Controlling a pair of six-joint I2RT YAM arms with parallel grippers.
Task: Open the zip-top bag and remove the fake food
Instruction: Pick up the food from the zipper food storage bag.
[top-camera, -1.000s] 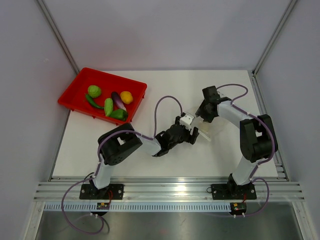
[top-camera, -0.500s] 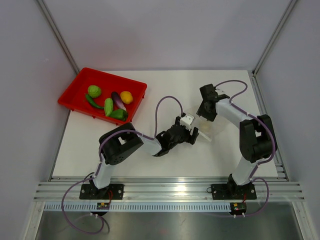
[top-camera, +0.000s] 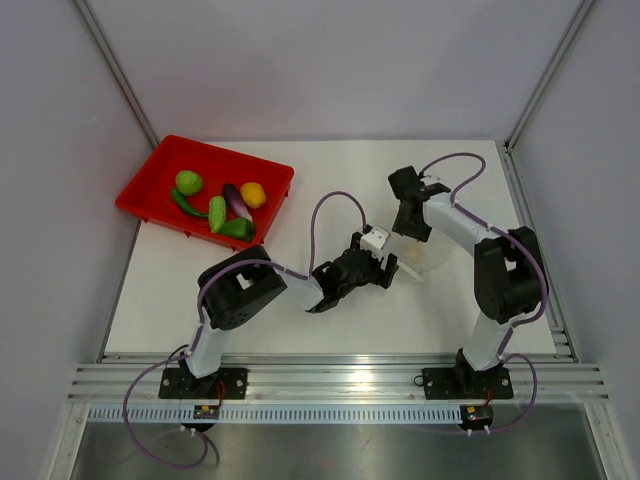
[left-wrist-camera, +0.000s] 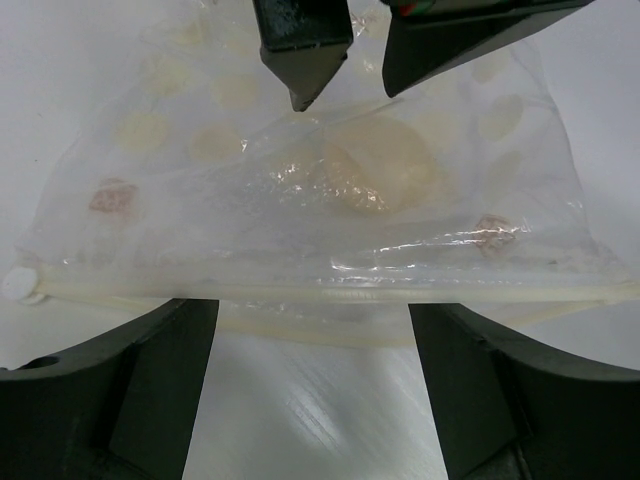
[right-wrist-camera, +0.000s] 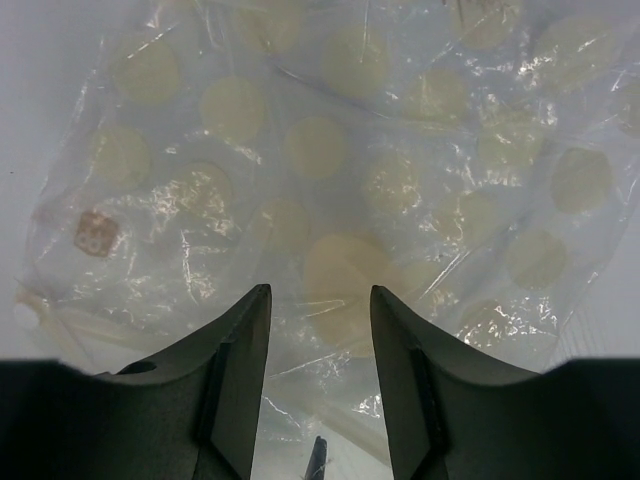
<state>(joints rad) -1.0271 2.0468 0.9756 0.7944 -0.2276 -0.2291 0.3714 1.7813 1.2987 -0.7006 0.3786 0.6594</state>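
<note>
Looking down, the zip-top bag (top-camera: 420, 258) lies flat on the table (top-camera: 400, 320) right of centre, zip strip facing the left claw (left-wrist-camera: 308, 312). That left claw is spread wide just short of the zip edge, gripping nothing, and the right claw (right-wrist-camera: 320, 295) hovers over the bag's far side with fingers parted, also empty. All the fake food (top-camera: 215, 205) but the tan piece inside the bag sits in the red tray (top-camera: 215, 160), far left, well apart from the bag.
</note>
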